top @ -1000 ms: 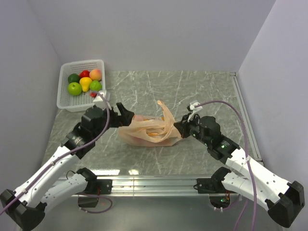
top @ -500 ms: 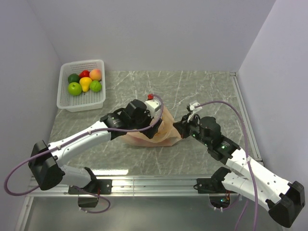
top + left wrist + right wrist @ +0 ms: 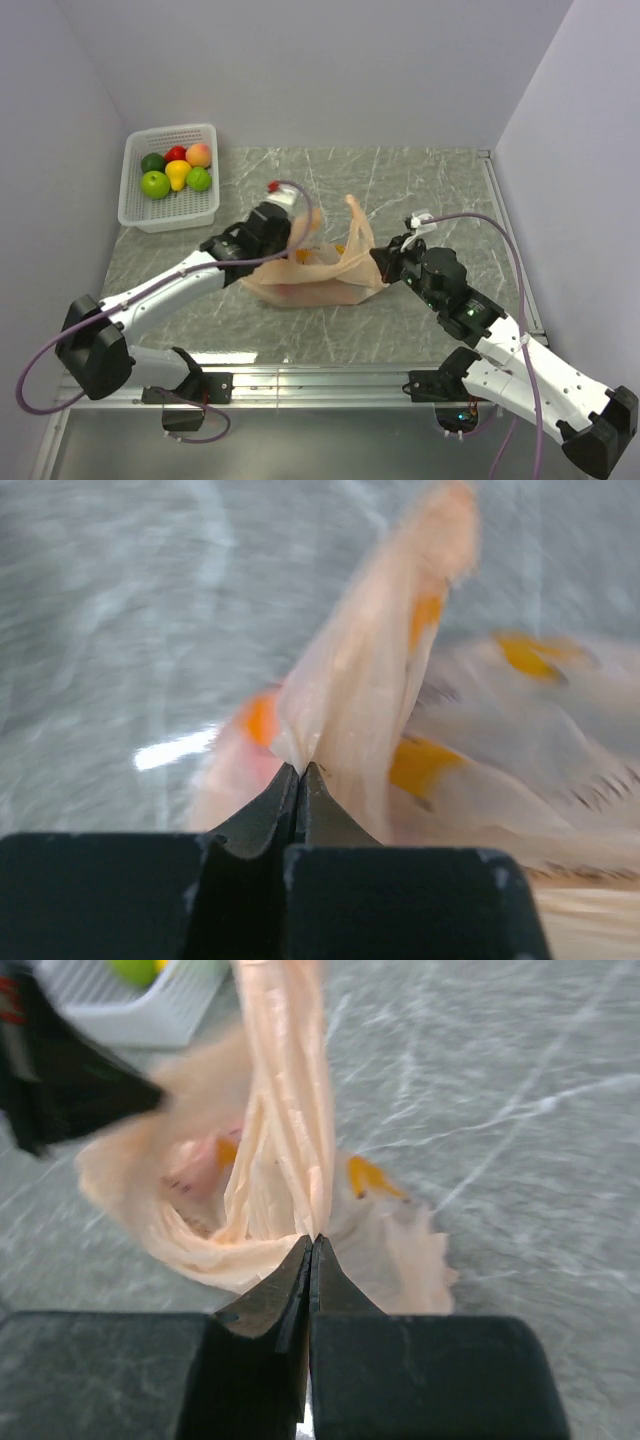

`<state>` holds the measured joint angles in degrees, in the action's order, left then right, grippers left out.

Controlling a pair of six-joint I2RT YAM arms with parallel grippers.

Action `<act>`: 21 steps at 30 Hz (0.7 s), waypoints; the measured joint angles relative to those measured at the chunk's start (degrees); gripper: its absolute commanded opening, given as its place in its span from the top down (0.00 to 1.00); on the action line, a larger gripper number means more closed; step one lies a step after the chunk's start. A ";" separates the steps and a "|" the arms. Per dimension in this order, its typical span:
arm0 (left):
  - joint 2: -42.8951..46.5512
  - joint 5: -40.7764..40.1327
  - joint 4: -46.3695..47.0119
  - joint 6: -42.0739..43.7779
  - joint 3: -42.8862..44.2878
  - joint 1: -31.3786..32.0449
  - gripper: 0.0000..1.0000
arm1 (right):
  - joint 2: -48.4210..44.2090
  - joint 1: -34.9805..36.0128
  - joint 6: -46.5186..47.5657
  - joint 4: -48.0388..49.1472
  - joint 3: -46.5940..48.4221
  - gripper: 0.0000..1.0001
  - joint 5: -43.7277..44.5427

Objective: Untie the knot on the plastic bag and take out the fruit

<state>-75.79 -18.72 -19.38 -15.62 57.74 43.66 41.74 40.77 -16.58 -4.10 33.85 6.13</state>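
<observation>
Plastic bag (image 3: pixel 300 285) lies crumpled on the table (image 3: pixel 430 180), between the 2 claws. Left gripper (image 3: pixel 300 772) is clenched on a fold of its film, just past the tips. Right gripper (image 3: pixel 312 1243) is clenched on a tall strip of bag rising above its tips. White basket (image 3: pixel 135 215) sits well beyond the left claw, far-left.
</observation>
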 measured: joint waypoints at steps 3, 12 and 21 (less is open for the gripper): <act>4.02 -1.31 0.76 -4.13 -0.83 -8.24 0.99 | -0.15 0.09 -2.25 -1.31 0.55 1.00 7.02; 21.99 5.03 9.14 -11.06 -4.37 -14.97 0.99 | -0.04 1.07 -7.96 -2.82 2.95 0.87 14.14; 38.10 12.70 2.64 -19.93 -24.26 -15.15 0.96 | -2.47 11.45 -7.21 -17.66 5.81 0.22 9.90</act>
<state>-37.69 -6.02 -16.73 -35.55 33.47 28.51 39.27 52.23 -23.79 -21.76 39.66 16.03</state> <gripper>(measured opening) 0.039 0.654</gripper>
